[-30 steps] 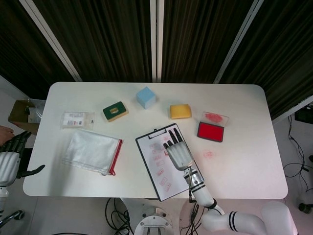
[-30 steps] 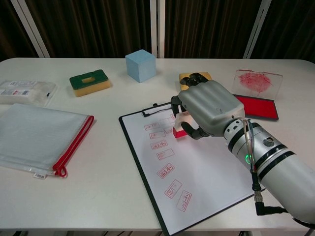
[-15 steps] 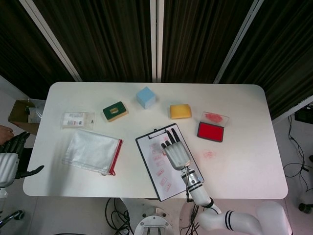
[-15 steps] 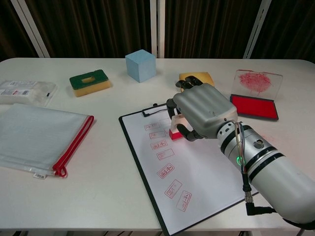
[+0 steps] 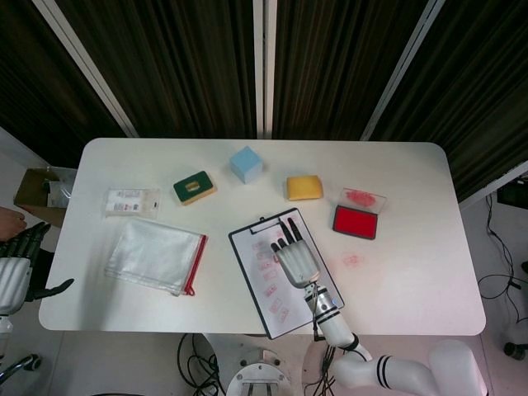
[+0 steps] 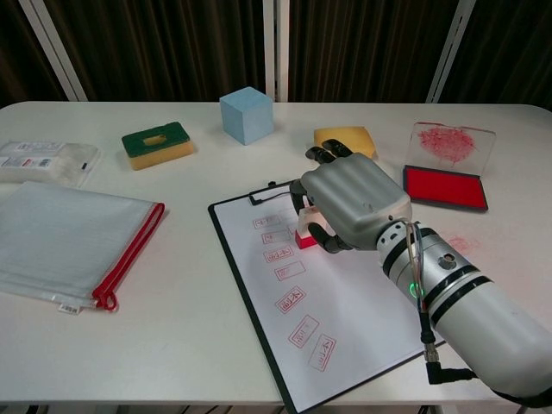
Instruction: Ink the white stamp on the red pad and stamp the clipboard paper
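Our right robot hand (image 6: 349,207) grips the stamp (image 6: 305,233), pressed onto the paper (image 6: 354,302) right under it. If we tilt or drag lifting off, the print smears into the older marks (image 6: 291,299) nearby.

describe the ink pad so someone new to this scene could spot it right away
Start at the clipboard near the table's front edge and look toward the far right. The ink pad lies flat there, a red rectangle in a black tray, with its ink-smeared clear lid propped behind it.

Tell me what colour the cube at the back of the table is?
The cube is light blue, clearest in the chest view.
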`<state>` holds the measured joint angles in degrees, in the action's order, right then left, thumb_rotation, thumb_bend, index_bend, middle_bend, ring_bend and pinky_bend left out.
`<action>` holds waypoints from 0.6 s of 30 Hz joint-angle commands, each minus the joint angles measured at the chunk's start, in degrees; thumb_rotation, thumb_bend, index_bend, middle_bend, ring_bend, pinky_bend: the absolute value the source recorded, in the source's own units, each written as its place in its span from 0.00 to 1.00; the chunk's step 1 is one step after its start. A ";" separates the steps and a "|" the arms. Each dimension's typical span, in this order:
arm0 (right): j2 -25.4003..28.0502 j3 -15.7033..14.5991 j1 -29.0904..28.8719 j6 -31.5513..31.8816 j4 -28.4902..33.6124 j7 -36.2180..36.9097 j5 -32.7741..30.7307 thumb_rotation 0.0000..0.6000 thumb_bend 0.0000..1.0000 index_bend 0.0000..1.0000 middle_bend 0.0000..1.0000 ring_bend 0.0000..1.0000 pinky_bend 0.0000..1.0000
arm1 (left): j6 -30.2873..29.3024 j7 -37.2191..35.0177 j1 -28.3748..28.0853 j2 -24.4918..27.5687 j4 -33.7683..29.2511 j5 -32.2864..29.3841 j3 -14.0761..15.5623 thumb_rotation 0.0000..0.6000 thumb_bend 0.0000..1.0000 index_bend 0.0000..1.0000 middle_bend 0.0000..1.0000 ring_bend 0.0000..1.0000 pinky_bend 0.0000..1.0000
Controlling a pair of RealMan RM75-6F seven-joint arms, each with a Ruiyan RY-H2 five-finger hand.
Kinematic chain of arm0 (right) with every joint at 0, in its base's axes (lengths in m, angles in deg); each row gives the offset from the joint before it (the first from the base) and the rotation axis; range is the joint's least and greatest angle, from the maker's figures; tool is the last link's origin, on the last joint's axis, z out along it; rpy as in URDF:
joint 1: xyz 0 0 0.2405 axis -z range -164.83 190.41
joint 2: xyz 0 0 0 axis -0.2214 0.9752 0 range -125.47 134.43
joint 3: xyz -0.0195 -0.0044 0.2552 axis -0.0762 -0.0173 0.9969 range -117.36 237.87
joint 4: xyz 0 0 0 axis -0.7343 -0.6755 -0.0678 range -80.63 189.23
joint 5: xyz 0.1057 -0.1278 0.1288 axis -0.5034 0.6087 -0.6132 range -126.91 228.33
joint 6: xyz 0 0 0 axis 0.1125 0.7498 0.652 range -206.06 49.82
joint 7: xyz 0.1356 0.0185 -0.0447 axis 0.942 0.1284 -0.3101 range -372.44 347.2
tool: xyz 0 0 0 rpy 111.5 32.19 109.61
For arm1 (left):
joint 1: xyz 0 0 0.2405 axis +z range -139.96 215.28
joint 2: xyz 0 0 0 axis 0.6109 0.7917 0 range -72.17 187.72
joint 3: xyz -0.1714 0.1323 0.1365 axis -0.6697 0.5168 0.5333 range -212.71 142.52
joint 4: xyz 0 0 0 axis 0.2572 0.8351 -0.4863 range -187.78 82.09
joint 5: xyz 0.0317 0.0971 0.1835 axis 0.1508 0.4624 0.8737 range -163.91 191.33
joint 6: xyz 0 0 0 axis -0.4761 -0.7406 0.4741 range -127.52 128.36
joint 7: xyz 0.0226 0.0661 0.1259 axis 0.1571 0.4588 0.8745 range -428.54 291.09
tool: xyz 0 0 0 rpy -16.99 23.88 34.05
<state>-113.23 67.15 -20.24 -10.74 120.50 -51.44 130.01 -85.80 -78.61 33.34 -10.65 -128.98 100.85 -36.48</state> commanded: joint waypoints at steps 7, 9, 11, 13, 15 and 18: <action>-0.70 -0.24 0.22 -0.59 -1.41 -0.23 -0.34 1.00 0.45 0.66 0.57 0.09 0.00 | -0.06 -0.31 0.08 -0.10 0.26 0.04 0.02 0.71 0.06 0.04 0.06 0.10 0.18; -0.89 -0.32 0.29 -0.87 -1.88 -0.41 -0.56 1.00 0.45 0.66 0.57 0.09 0.00 | -0.06 -0.32 0.08 -0.09 0.27 0.07 0.01 0.71 0.06 0.04 0.06 0.10 0.18; -1.00 -0.35 0.28 -1.30 -2.35 -0.70 -0.82 1.00 0.45 0.66 0.58 0.09 0.00 | -0.02 -0.35 0.08 -0.10 0.30 0.06 0.02 0.71 0.06 0.04 0.06 0.10 0.18; -1.11 -0.30 0.30 -1.51 -2.75 -0.68 -0.99 1.00 0.45 0.66 0.58 0.09 0.00 | 0.01 -0.38 0.10 -0.13 0.34 0.01 0.02 0.71 0.06 0.04 0.06 0.10 0.18; -1.23 -0.29 0.33 -1.67 -3.18 -0.64 -1.09 1.00 0.45 0.66 0.58 0.09 0.00 | -0.07 -0.39 0.14 -0.22 0.46 -0.01 0.00 0.71 0.06 0.04 0.06 0.10 0.18; -1.35 -0.40 0.41 -1.86 -3.65 -0.31 -1.11 1.00 0.45 0.66 0.58 0.09 0.00 | -0.15 -0.45 0.19 -0.24 0.55 0.00 -0.02 0.71 0.06 0.04 0.06 0.10 0.18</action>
<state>-114.55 66.78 -19.85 -12.56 116.89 -51.80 128.90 -85.95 -79.06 33.53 -10.89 -128.43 100.85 -36.50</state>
